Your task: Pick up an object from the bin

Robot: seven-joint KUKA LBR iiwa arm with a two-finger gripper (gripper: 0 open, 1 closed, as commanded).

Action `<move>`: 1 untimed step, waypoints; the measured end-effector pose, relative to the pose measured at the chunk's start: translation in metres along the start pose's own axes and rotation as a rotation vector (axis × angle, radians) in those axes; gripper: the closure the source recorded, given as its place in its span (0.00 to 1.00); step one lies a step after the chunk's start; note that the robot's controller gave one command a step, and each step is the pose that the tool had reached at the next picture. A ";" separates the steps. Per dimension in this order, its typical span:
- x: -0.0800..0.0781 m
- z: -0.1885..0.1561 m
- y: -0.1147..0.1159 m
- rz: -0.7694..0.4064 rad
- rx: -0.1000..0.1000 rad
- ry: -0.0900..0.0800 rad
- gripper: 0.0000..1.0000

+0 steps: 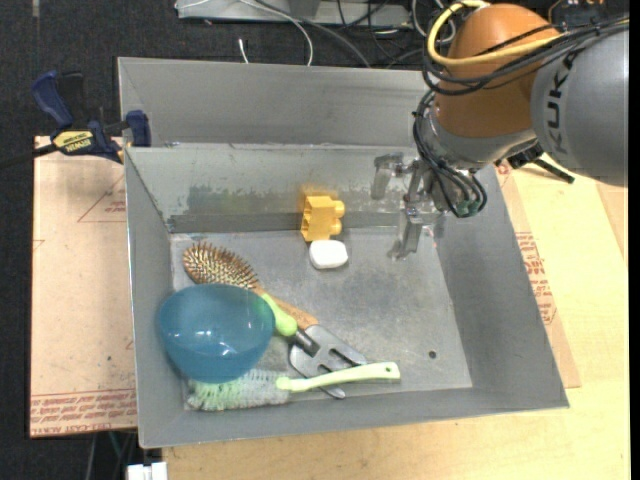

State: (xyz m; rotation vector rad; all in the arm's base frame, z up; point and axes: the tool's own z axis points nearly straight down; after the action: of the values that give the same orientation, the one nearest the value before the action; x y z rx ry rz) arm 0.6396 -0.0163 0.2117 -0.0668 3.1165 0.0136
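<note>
1. Grey bin (430,313) floor lies bare beneath the tool (408,240); whether it is released or clenched, I cannot tell.
2. Nearest candidate: the white lump (328,255) just left, near the yellow block (321,216); centre over it before descending.

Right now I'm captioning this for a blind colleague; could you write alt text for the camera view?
The gripper hangs over bare floor at the right rear of a grey metal bin, right of a yellow block and a small white piece. At front left lie a blue bowl, a wooden hairbrush and a pale green brush.
</note>
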 end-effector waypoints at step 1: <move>-0.007 0.116 0.024 -0.011 -0.002 0.019 0.00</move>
State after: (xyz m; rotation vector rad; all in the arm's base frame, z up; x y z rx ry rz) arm 0.6480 0.0095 0.0958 -0.0851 3.1349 0.0160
